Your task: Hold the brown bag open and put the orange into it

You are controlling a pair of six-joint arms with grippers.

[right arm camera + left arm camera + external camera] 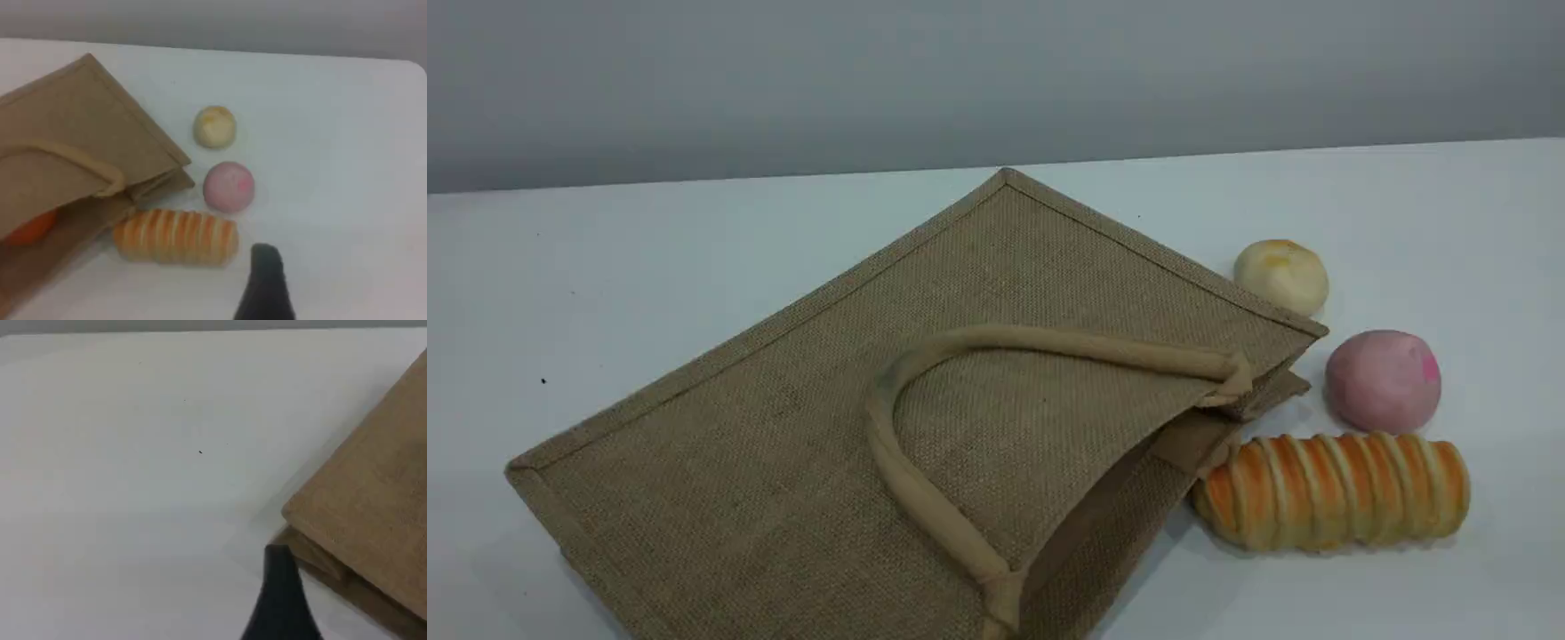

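A pale cream-yellow bun (1281, 276) sits on the white table (649, 267) toward its far edge on the right side. Just nearer lies a round pink ball (1383, 380), apart from the bun. Nearest the front edge, an orange-striped bread loaf (1329, 489) lies lengthwise, just beside the ball.
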